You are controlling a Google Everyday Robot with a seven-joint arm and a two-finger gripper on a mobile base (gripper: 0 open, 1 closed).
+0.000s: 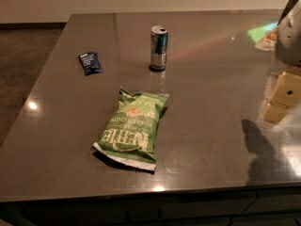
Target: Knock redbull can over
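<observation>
One redbull can (159, 47) is seen upright on the counter (211, 79); the pincer (285, 94), grip indiscernible, is parked well apart; approach and sideways push required.

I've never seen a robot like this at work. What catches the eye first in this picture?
The big green chip bag lying flat near the front middle of the table grabs attention first. Behind it the redbull can stands upright, with a small dark blue packet off to its left. At the picture's right edge the robot's gripper hangs over the table, well apart from the can.
</observation>
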